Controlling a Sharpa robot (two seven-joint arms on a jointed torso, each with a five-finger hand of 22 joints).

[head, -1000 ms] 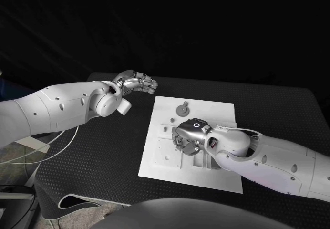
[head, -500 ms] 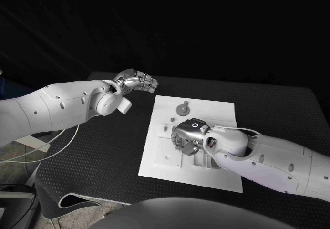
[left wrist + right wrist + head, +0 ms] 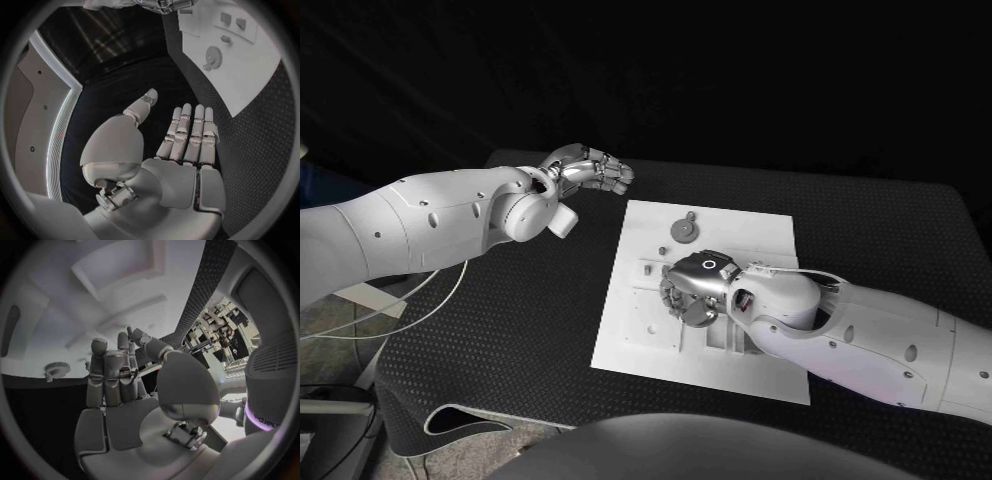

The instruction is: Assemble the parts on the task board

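The white task board point(image 3: 643, 358) lies mid-table, also visible in the wrist views point(image 3: 250, 75) point(image 3: 50, 315). My right hand point(image 3: 692, 288) reaches down onto the board's middle, among raised white fixtures. Its fingertips close round a small round grey part point(image 3: 697, 317), thumb close against the fingers point(image 3: 119, 365); the hand mostly hides the part. A grey gear point(image 3: 682, 228) point(image 3: 212, 55) point(image 3: 57, 371) sits on the board's far section, apart from both hands. My left hand point(image 3: 589, 170) hovers above the mat beyond the board's far left corner, its fingers point(image 3: 187, 135) straight and holding nothing.
The black mat point(image 3: 516, 320) covers the table round the board. A white cable point(image 3: 423, 300) loops off the table's left edge. A mat flap point(image 3: 459, 422) curls at the front left corner.
My right hand has edged slightly towards the board's left side while staying on the round part. The left hand has hardly moved.
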